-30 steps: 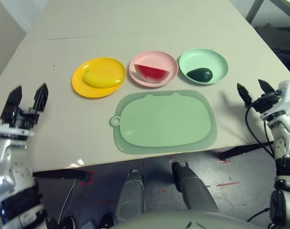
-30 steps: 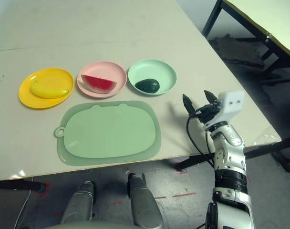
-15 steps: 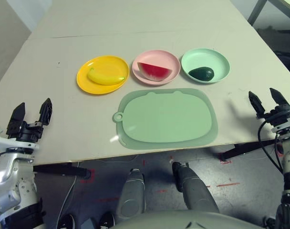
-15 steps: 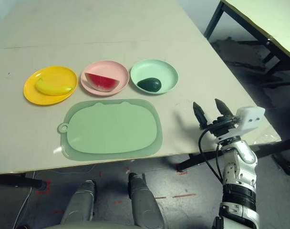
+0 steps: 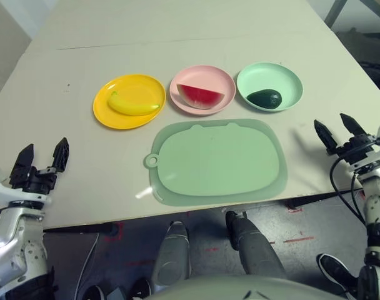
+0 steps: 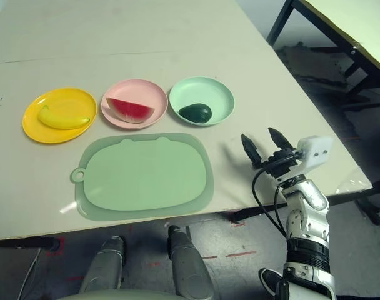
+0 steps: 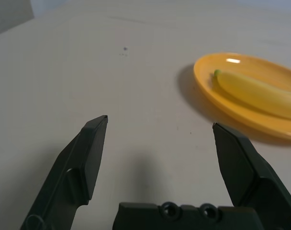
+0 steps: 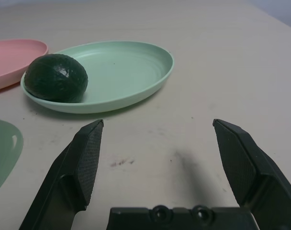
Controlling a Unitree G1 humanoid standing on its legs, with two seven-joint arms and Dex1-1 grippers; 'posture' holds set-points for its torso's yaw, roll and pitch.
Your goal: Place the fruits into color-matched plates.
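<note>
Left eye view: unlabelled banana (image 5: 133,105)

Beyond our spread right gripper (image 8: 157,125) fingers we see the avocado (image 8: 55,78) in the mint plate (image 8: 131,67); the pink plate's (image 8: 14,57) contents stay hidden.

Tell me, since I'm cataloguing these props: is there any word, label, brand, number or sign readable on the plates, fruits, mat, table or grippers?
None: no readable text stands on anything.
The yellow plate, pink plate, mint green plate, banana, watermelon wedge, avocado, mat, table, left gripper and right gripper bear no marking.
</note>
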